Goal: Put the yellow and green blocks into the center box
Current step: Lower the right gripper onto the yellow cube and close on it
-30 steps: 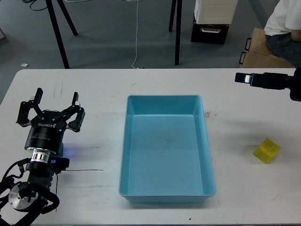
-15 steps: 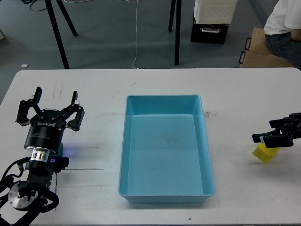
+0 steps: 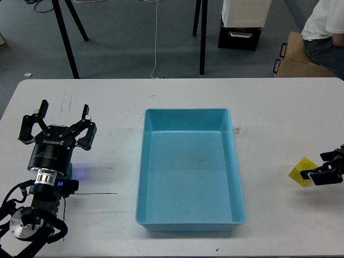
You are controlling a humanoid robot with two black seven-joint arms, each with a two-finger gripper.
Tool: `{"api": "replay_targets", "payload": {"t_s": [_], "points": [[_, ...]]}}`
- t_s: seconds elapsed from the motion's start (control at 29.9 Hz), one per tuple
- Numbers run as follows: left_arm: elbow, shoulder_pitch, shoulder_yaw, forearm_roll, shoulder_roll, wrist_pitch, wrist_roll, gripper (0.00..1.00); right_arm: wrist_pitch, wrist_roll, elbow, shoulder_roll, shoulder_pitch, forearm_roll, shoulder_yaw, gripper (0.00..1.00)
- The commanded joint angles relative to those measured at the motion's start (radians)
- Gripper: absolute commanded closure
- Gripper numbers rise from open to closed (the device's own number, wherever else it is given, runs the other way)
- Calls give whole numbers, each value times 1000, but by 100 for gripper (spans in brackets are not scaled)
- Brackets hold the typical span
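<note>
- My left gripper (image 3: 57, 124) stands near the table's left edge, pointing up and away from me, with its black fingers (image 3: 86, 129) spread wide apart and nothing between them.
- My right gripper (image 3: 324, 171) comes in low at the table's right edge; only its dark tip shows, and I cannot tell whether the fingers are parted or closed.
- The yellow block (image 3: 301, 171) lies on the table near the right edge, about halfway between the far and near edges. The tip of my right gripper is still higher than the block, partly covering it in my view; it does not grip the block yet.
- The light blue rectangular box (image 3: 145, 161) sits in the middle of the white table (image 3: 107, 102), its long sides running from the near edge toward the far edge. Its inside holds no block.
- The yellow block is well apart from the box, on bare tabletop to its right.
</note>
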Motion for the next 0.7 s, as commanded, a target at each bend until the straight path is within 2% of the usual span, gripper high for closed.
{"api": "replay_targets", "payload": {"t_s": [0.0,0.3,0.67], "points": [[0,1,2,-2,0,0,0,0,0,0,-28,28,2,-45,-14,3],[5,1,0,0,0,0,0,0,0,0,-90,106,16,-84,-46,3],[8,1,-2,0,0,0,0,0,0,0,-153,141,34,-96,-75,4]]}}
